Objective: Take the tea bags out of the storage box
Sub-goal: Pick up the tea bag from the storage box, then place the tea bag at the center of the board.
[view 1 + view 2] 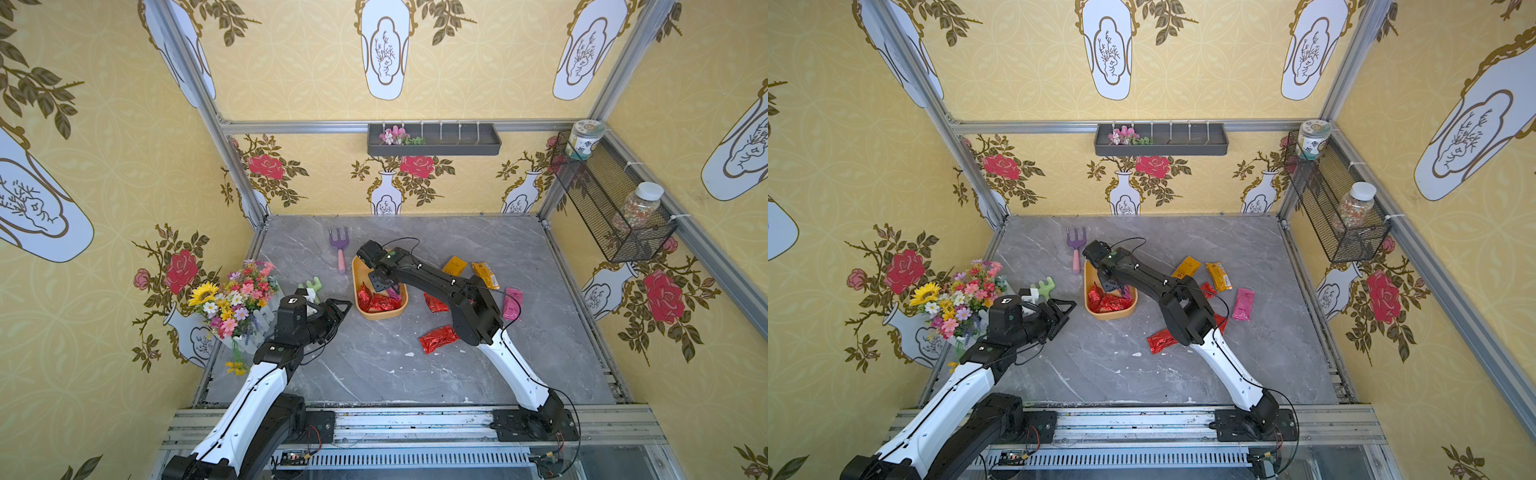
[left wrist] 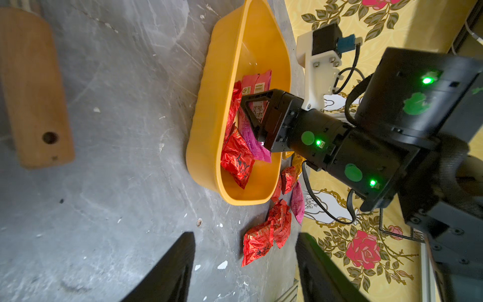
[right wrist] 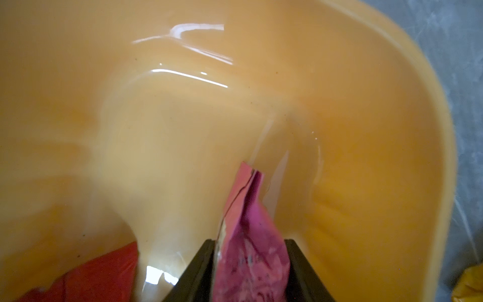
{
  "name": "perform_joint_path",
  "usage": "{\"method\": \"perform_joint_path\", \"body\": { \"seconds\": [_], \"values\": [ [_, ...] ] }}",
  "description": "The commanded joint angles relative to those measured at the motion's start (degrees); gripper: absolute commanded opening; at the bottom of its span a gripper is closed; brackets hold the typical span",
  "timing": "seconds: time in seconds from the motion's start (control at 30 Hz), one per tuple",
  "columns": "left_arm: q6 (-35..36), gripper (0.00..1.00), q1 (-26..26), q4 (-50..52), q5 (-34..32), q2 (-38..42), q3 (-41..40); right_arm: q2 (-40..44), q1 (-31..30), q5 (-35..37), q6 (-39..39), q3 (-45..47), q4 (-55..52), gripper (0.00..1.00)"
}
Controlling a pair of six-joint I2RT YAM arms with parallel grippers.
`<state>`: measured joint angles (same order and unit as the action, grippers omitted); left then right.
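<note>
Pink tea bag (image 3: pixel 248 261) shows low in your right wrist view. The right gripper (image 3: pixel 249 244) has its jaws pinched on it, low inside the storage box (image 1: pixel 380 316) near the middle of the worktop (image 1: pixel 374 374). Red tea bags (image 1: pixel 376 303) crowd the box's near end. Others lie out toward the right edge: a red sachet (image 1: pixel 438 338), an orange sachet (image 1: pixel 485 274), a pink sachet (image 1: pixel 513 303). Your left gripper (image 1: pixel 340 308) hangs parted and empty, just beside the box.
</note>
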<state>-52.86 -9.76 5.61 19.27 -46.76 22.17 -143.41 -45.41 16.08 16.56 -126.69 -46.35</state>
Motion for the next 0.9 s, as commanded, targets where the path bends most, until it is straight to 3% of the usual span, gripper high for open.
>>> {"method": "perform_joint_path", "body": {
  "seconds": [0.0,0.17,0.63,0.87],
  "values": [
    [0.1,0.67,0.0,-1.0,0.3,0.2,-0.4,2.1,0.0,-1.7,1.8,1.5,1.7,0.44],
    [-0.1,0.67,0.0,-1.2,0.4,0.0,0.0,6.0,0.5,-4.2,3.2,5.4,4.2,0.41],
    [-1.1,0.66,-0.3,-1.9,2.1,-1.0,3.7,21.8,8.9,-22.9,12.0,22.5,17.5,0.36],
    [-2.1,0.66,-4.0,-4.4,0.4,-4.4,5.3,31.6,13.8,-27.9,14.2,31.6,23.4,0.37]
  ]
}}
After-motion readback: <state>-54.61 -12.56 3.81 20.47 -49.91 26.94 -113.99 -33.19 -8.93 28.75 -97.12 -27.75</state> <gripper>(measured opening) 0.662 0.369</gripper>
